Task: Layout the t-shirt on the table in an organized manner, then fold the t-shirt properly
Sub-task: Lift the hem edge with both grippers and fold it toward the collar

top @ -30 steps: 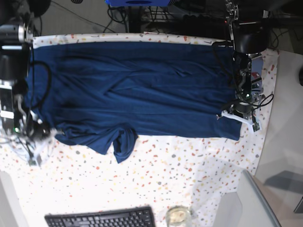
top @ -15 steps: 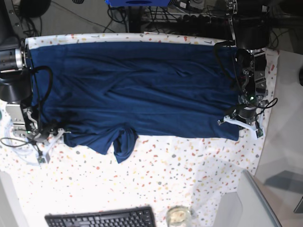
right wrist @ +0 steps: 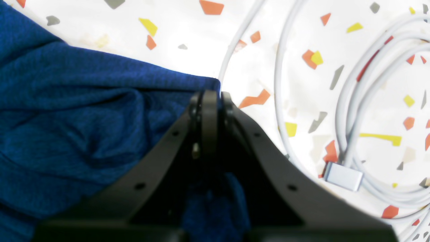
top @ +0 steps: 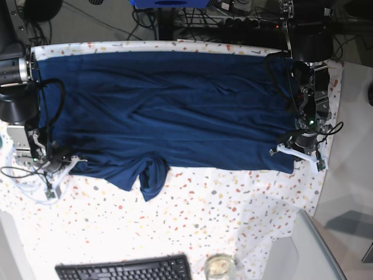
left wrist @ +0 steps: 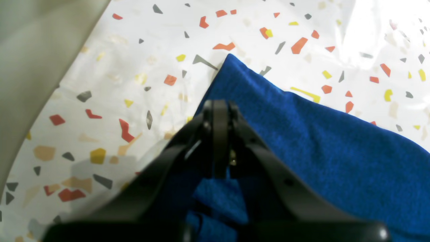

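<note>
The navy t-shirt [top: 169,114] lies spread across the upper half of the base view on my speckled white surface [top: 233,204], its soft knit rippled with long creases and one sleeve bunched at lower centre. My left pincer [left wrist: 220,107] is pressed together over the t-shirt's side edge. My right pincer [right wrist: 210,97] is likewise pressed together, nipping the fabric's edge, beside a coiled white cable [right wrist: 349,111] at right
</note>
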Available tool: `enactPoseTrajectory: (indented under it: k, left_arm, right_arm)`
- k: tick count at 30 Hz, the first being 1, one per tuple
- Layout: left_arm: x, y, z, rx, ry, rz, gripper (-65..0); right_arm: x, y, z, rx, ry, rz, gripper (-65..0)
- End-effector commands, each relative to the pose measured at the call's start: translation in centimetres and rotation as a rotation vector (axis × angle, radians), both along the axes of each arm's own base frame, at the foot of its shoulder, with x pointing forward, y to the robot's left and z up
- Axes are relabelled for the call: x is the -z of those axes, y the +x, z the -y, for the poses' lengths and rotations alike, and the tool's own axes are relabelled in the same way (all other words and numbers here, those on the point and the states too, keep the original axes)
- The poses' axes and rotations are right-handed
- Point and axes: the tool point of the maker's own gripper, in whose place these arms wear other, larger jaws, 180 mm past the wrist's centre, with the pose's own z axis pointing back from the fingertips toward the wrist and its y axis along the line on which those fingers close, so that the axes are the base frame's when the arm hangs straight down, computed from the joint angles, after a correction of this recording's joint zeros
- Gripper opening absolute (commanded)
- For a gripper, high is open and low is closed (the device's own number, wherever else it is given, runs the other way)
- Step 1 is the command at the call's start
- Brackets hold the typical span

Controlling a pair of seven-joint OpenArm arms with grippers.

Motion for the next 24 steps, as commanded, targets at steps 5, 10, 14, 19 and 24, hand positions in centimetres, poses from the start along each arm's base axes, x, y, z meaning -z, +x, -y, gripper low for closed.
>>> enactPoseTrajectory:
  k: [5,10,14,19,24]
  left_arm:
    - [-1.8,1.4,-0.7,0.004,0.026,0.050,-65.0]
    - [-1.8,1.4,-0.7,0.004,0.027,0.049,-65.0]
    - [-1.3,1.2,-0.8,0.000,0.023,0.036,-65.0]
    - [-1.0,1.3,-0.8,-0.005,0.018,0.028,-65.0]
    - [-1.0,1.5,-0.8,-0.003,0.017,0.027,-65.0]
  right_arm:
    - [-3.1,2.3,0.4,-0.013,-0.015,0.105,-64.2]
    - [-5.3,2.5,0.6,0.002,-0.008,0.136,-64.2]
    - [-7.0,2.7,0.1,-0.015,-0.014,0.179,-64.5]
    - [-8.6,2.4,-0.9,-0.051,-0.032,0.195,-64.8]
    - [-9.1,1.8,-1.4,-0.071,-0.039,0.201,-64.8]
